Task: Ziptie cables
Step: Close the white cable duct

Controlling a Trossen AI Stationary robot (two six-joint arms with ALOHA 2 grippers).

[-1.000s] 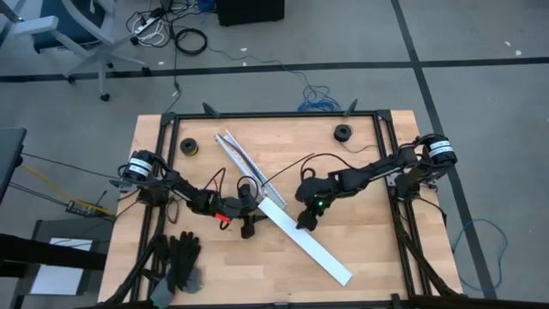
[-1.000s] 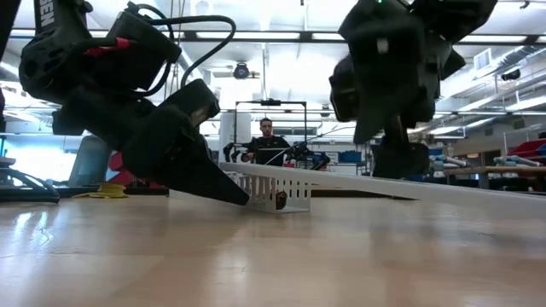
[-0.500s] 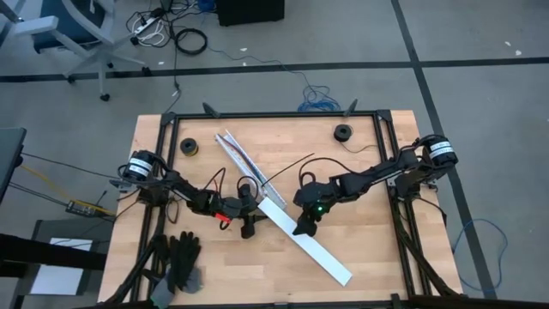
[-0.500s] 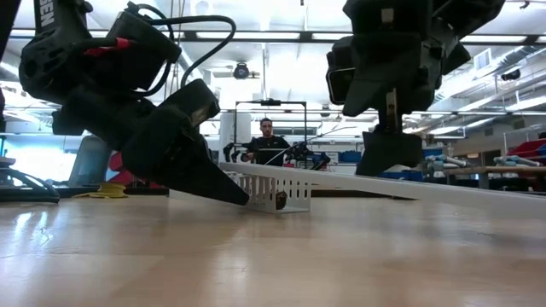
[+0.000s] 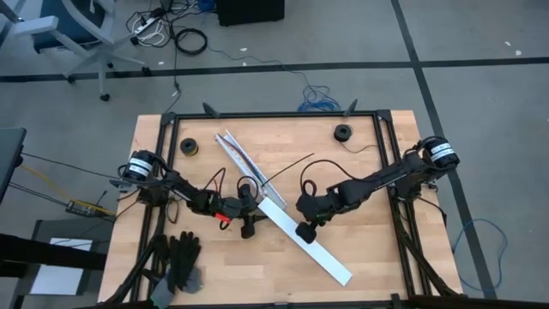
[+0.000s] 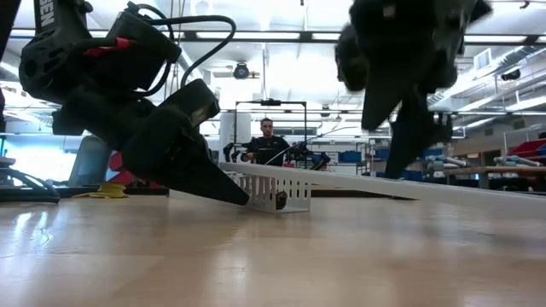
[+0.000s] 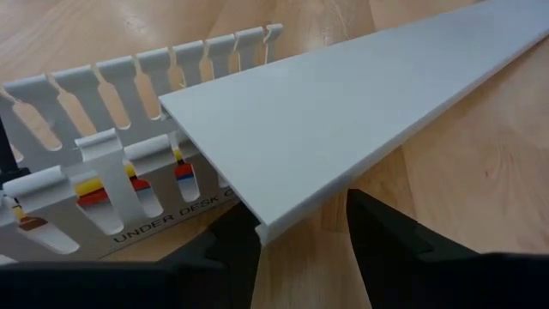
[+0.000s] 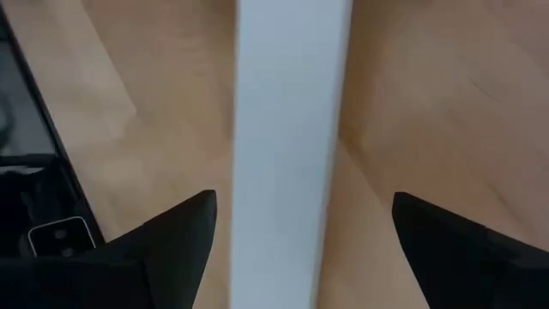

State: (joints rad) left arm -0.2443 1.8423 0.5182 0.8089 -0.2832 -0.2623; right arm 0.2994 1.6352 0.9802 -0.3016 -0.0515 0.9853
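A long white slotted channel (image 5: pixel 244 163) lies slantwise on the table, with its flat white cover (image 5: pixel 317 249) running on toward the near right. The cables (image 7: pixel 96 187), yellow, red and blue, show through the channel's slots. My left gripper (image 7: pixel 300 236) (image 5: pixel 250 221) stands at the cover's far end, its fingers apart. My right gripper (image 8: pixel 304 199) (image 5: pixel 305 232) hovers open above the cover's middle, one finger on each side and clear of it. My left gripper has the cover's end corner (image 7: pixel 262 225) between its two fingers, against the inner side of one finger (image 7: pixel 233 247). Bare table shows in the gap to the other finger. The fingers slant down from the table's left. The cover's end lies on the channel's slotted wall (image 7: pixel 137 159).
Two small dark rolls (image 5: pixel 189 148) (image 5: pixel 343 133) sit near the far edge. Black gloves (image 5: pixel 182 262) lie at the near left. A thin dark strand (image 5: pixel 292 163) arcs above the channel. A person (image 6: pixel 266 141) sits in the room behind the table.
My right gripper has risen and gone along the cover toward the table's near edge, tipping as it went. The cover, the channel and my left gripper have kept still.
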